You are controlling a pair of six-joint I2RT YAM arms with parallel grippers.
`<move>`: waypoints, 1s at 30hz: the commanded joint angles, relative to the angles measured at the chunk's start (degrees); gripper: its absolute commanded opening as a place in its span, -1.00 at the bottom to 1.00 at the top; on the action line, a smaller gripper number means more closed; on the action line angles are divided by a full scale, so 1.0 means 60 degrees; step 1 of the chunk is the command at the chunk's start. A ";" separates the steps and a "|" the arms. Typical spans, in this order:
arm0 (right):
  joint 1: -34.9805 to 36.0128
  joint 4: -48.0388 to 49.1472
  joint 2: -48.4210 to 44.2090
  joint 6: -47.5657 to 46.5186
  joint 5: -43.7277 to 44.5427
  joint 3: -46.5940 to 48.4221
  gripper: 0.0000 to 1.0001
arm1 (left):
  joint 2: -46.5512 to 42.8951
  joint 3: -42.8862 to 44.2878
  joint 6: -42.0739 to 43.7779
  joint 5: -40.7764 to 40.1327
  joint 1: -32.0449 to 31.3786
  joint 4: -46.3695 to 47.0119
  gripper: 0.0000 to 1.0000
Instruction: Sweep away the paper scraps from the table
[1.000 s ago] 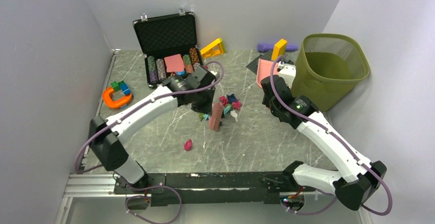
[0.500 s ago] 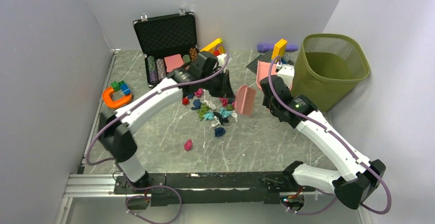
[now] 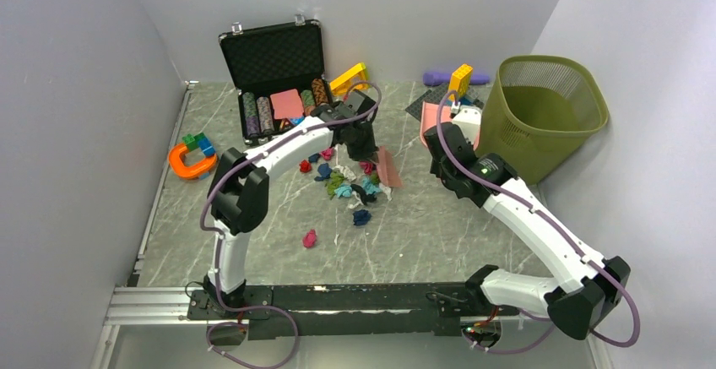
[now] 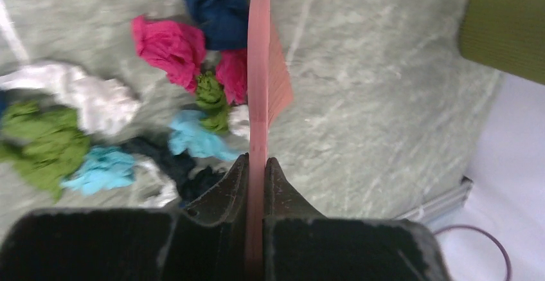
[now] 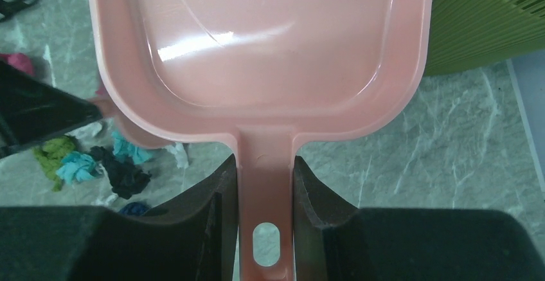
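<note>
Step in hand: gathering. Left gripper (image 4: 257,163) pinches pink hand brush (image 4: 259,69) at right edge of paper scraps (image 3: 350,181), heaped mid-table (image 3: 439,225). One magenta wad (image 3: 310,238) lies apart. Right gripper (image 5: 265,165) clamps pink dustpan (image 5: 257,43) handle, pan near green wastebasket (image 3: 553,107). Next, judged: set pan beside heap, sweep scraps in.

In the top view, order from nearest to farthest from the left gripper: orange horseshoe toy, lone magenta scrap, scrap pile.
1. scrap pile, next to the left gripper.
2. lone magenta scrap, nearer the bases.
3. orange horseshoe toy, far left.
</note>
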 commanded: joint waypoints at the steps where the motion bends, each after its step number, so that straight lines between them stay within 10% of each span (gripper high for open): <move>1: -0.0040 -0.0387 0.0407 0.0110 0.0157 0.0311 -1.00 | -0.0845 -0.0193 -0.0447 -0.1933 0.0226 -0.2015 -1.00; 14: -0.0019 -0.0540 0.0671 -0.0385 -0.0655 -0.0037 -1.00 | -0.5580 -0.2855 0.1506 -0.1258 0.0307 -0.1374 -1.00; 30: 0.0003 -0.0339 0.0883 -0.1054 -0.1893 -0.0084 -1.00 | -0.3694 -0.0628 0.8441 -0.7612 0.0647 -0.0418 -1.00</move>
